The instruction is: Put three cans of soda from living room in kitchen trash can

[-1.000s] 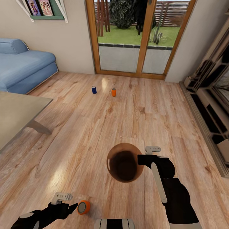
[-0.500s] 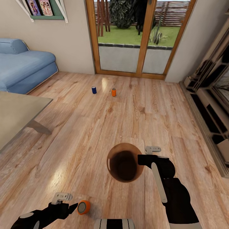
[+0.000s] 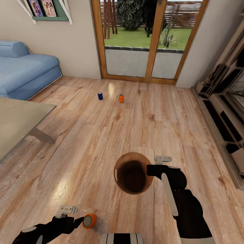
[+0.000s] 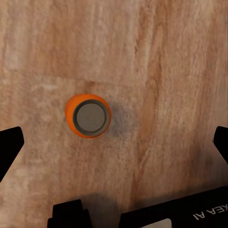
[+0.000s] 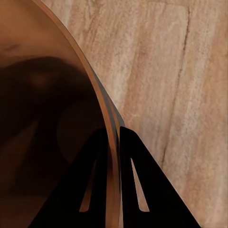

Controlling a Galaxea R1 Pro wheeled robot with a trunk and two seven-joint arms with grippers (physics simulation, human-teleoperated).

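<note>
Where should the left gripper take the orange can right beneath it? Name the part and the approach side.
Grip the near orange can around its cylindrical side wall, descending from above. It stands upright on the floor, silvery top facing the open left gripper, whose fingers straddle it with bare floor around.

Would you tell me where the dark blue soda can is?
In the head view, the dark blue can stands on the wood floor before the glass doors, left of an orange can.

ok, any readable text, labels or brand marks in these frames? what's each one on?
"KEA AI": white letters, cut off by the frame edge, on the black body of the left gripper in the left wrist view.
Covers on the wall shelf: pictures, any lettering too blurred to read.
Near orange soda can, far orange can, dark blue can: no legible label.
Trash can: none.
</note>
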